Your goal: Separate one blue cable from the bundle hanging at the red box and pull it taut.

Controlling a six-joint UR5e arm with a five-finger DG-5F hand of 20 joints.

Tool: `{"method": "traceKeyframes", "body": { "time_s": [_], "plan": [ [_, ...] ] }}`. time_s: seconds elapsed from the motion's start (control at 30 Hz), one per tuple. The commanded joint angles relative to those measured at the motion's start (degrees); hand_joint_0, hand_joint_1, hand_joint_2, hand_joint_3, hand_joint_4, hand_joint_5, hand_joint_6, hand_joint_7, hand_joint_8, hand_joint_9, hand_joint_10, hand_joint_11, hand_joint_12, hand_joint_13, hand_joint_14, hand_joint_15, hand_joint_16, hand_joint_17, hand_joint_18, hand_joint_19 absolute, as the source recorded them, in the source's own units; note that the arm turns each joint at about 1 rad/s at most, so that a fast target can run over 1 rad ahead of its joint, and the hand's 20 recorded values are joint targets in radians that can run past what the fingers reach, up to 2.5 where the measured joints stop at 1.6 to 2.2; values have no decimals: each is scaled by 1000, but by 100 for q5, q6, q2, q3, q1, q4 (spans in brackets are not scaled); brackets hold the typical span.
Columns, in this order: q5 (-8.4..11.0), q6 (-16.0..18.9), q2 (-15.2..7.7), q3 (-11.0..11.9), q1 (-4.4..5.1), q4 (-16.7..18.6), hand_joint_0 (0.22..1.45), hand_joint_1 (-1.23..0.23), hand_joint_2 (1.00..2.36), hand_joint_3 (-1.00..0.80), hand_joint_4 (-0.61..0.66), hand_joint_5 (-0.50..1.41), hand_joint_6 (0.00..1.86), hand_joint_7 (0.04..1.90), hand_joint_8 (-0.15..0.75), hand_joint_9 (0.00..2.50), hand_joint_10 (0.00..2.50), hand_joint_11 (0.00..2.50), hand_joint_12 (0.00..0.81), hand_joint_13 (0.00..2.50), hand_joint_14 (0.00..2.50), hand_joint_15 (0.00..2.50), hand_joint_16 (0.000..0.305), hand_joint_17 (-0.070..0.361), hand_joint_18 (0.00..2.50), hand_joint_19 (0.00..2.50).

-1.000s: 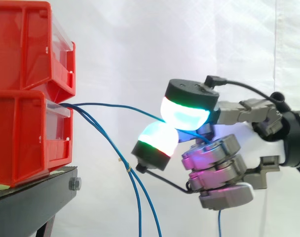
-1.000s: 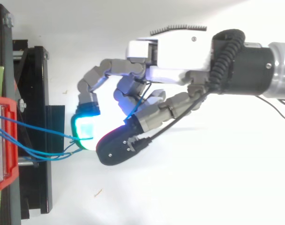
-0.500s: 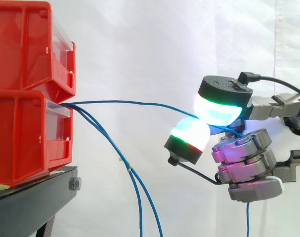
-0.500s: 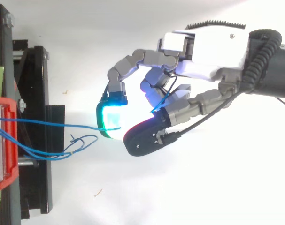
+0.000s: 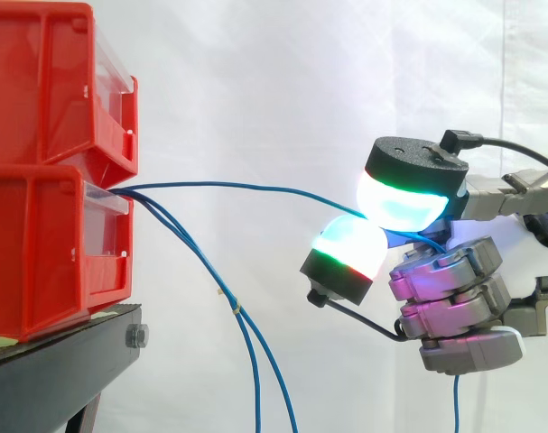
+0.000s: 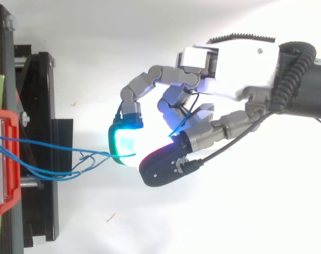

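The arm (image 6: pixel 311 79) reaches in level from the right, wrist straight, with the hand (image 6: pixel 231 66) turned on its side. Two fingertips (image 5: pixel 402 197), glowing cyan-white with green and red edges, meet pad to pad and pinch the blue cable (image 5: pixel 255 187). The remaining fingers (image 5: pixel 445 290) are curled tight beneath, lit magenta.

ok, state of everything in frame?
hand: shut, pinching one cable between two pads
pinched cable: runs from lower bin to hand, nearly straight, slight bow
other cables: hanging slack from lower bin
upper bin: stacked on lower bin
stand: carrying both bins
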Motion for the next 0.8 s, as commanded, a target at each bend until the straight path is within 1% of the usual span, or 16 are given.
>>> {"method": "traceKeyframes", "body": {
  "time_s": [0.0,0.07,0.1,0.27,0.53,0.67,0.77],
  "plan": [
    [0,-1,0,-3,1,-3,618,-676,1026,-89,15,-167,880,1065,287,917,1434,1549,369,819,2007,1500,38,87,1219,1529],
    [0,-1,0,-3,1,6,619,-677,1026,-90,16,-167,880,1065,290,916,1430,1572,369,819,2006,1502,38,85,1219,1532],
    [0,-1,0,-3,1,-3,618,-677,1026,-88,16,-167,880,1065,281,914,1432,1553,375,820,2004,1503,38,85,1219,1523],
    [0,-1,0,6,-7,-3,620,-678,1026,-92,14,-167,880,1057,292,919,1427,1525,367,827,1989,1445,37,84,1219,1529],
    [0,-1,0,-3,1,6,621,-679,1026,-91,11,-166,880,1058,285,931,1393,1581,367,850,1935,1524,37,84,1230,1539],
    [0,-1,0,-3,-7,-3,621,-680,1026,-87,11,-166,880,1057,277,932,1409,1548,368,850,1950,1519,37,83,1230,1552],
    [0,-1,0,-3,-7,-3,623,-681,1025,-94,7,-166,880,1057,283,930,1405,1567,365,847,1937,1514,37,84,1221,1536]
  ]
}}
